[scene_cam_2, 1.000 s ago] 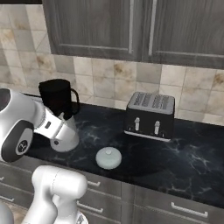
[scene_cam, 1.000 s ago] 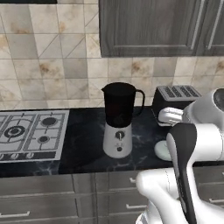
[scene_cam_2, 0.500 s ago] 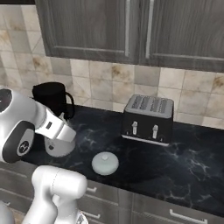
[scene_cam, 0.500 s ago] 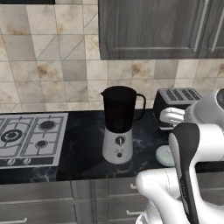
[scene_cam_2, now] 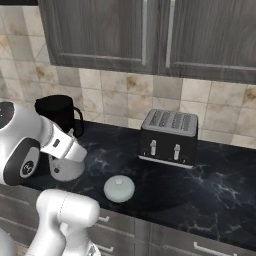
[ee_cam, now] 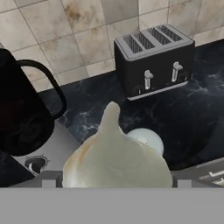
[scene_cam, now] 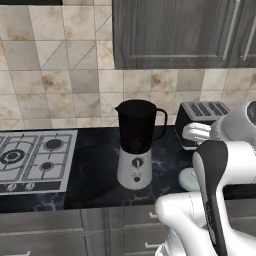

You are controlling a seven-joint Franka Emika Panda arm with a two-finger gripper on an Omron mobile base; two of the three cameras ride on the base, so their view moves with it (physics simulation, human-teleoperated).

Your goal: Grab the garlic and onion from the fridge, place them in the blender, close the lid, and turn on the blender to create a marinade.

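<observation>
The blender stands on the dark counter, a near-black jug with a side handle on a silver-white base. It is also at the left of the right base view and of the hand view. Its jug is open on top. The pale grey-green lid lies on the counter right of the blender, near the front edge. My gripper is shut on a cream garlic bulb, held above the counter between blender and lid. The fridge and the onion are out of view.
A black toaster stands against the tiled wall, right of the blender. A gas hob lies at the left. Dark wall cabinets hang above the counter. Drawer fronts run below the counter's front edge.
Both base views have shifted slightly, so the camera has moved a little. The blender, lid and toaster keep their places on the counter.
</observation>
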